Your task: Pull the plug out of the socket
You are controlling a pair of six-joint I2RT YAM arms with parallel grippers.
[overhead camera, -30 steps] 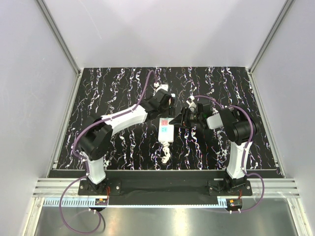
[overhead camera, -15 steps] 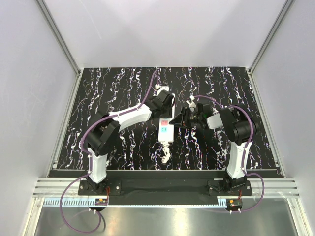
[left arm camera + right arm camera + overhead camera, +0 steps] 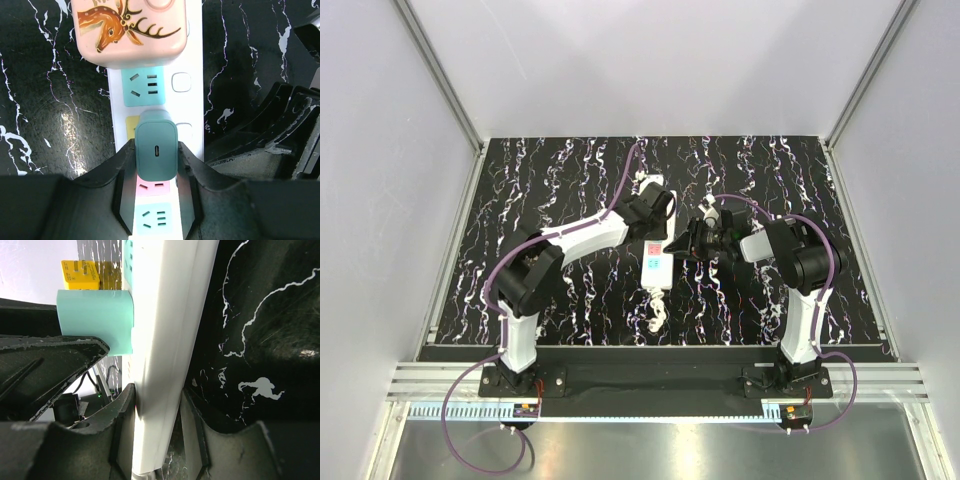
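Note:
The socket (image 3: 192,107) is a long white strip with coloured outlets, lying on the black marbled table (image 3: 570,180). A teal plug (image 3: 156,150) stands in it. My left gripper (image 3: 156,157) is shut on the plug, one finger pressing each side. In the right wrist view the plug (image 3: 97,320) sticks out sideways from the socket (image 3: 170,340). My right gripper (image 3: 157,405) is shut on the strip's body just below the plug. From above, the left gripper (image 3: 658,222) hides the plug, and the right gripper (image 3: 682,245) meets the socket (image 3: 658,268) from the right.
A pink block adapter with a deer picture (image 3: 132,30) sits on the strip just beyond the plug. The strip's knotted white cord (image 3: 655,318) trails toward the near edge. Grey walls enclose the table on three sides.
The left gripper has come down over the plug and shut on it. The right gripper and the socket have not moved.

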